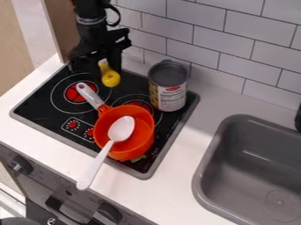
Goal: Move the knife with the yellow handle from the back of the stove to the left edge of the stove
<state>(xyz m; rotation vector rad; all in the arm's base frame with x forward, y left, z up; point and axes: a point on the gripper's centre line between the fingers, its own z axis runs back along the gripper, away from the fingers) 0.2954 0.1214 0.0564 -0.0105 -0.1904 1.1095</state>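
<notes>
At the near side, the white spoon lies across the orange pot, its handle pointing to 7 o'clock; the pot's own grey handle points to 11. The grey sink sits at 4 o'clock from the pot, the can at 1. Farther off, the yellow thing (rounded, with a slimmer neck) is just past 11 o'clock from the pot, right beneath the gripper. Whether that is wide, narrow or holding it, I cannot tell. The black arm hangs nearly upright from 11 o'clock.
</notes>
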